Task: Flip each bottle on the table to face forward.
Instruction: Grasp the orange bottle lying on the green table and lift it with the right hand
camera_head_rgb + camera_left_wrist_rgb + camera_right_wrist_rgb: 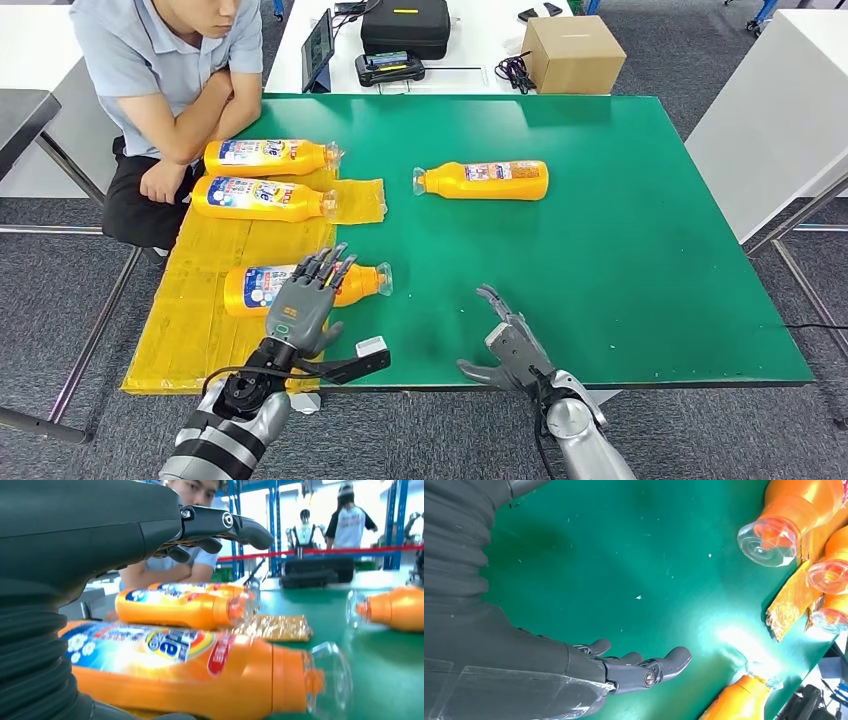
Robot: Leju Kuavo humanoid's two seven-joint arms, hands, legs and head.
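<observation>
Several orange bottles with clear caps lie on their sides on the green table (600,270). Three lie on a yellow sheet (190,320) at the left: a far bottle (268,157), a middle bottle (262,198) and a near bottle (300,286). A fourth bottle (485,180) lies alone at mid-table, cap to the left. My left hand (305,300) hovers open just above the near bottle (190,665), fingers spread and holding nothing. My right hand (510,345) is open near the table's front edge, above bare green surface (634,580), apart from every bottle.
A person (170,70) sits at the table's far left corner, arms folded, close to the far bottles. Behind the green table stand a cardboard box (572,54), a black case (405,25) and a tablet (318,48). A white table (780,110) stands to the right.
</observation>
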